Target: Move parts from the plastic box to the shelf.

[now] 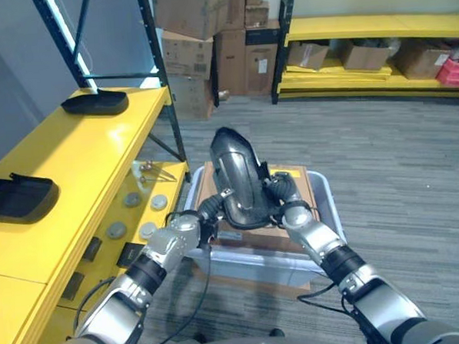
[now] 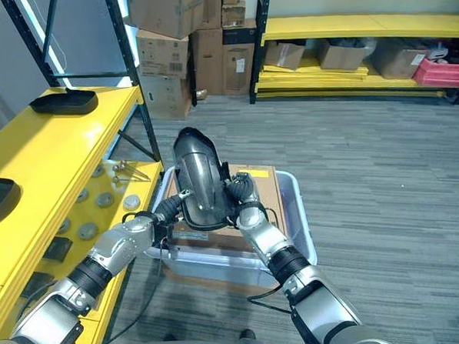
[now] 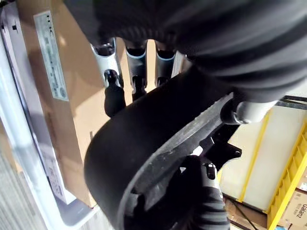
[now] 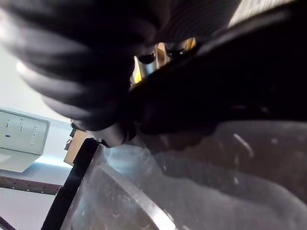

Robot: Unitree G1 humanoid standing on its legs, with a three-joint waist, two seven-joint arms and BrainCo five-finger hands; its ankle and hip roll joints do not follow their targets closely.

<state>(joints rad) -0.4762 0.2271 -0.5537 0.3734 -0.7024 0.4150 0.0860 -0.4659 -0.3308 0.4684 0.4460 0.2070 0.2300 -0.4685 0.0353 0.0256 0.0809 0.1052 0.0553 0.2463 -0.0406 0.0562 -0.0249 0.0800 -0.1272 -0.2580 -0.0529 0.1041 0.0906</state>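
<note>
Both hands clamp the black curved part (image 1: 237,175) upright above the plastic box (image 1: 327,205), left hand (image 1: 203,213) and right hand (image 1: 285,196) on opposite edges, cardboard box (image 1: 292,186) with white label (image 3: 51,62) underneath, yellow shelf (image 1: 83,160) alongside.

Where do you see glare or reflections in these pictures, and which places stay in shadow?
Left eye view: the ceiling light glares off the yellow shelf top, and a bright highlight runs along the black part. Left wrist view: the part's near side lies in shadow, while the cardboard box behind it is well lit. Right wrist view: the part shows a pale sheen.
</note>
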